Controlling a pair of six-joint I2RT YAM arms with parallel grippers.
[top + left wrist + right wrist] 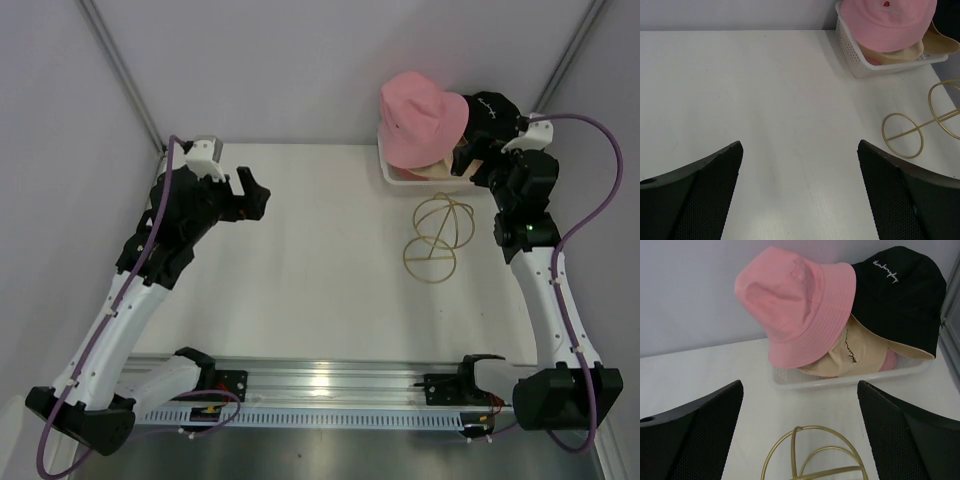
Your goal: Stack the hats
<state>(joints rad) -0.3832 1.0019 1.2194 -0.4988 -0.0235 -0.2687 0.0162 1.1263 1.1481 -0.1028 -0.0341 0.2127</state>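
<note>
A pink hat lies on top of a pile in a clear bin at the back right. A black hat with white lettering leans behind it. A beige hat lies under them, and a second pink hat peeks out below it. My right gripper is open and empty, just in front of the bin. My left gripper is open and empty over bare table at the left.
A gold wire dome stand lies on the white table in front of the bin, directly under my right gripper. Grey walls close the back and sides. A metal rail runs along the near edge.
</note>
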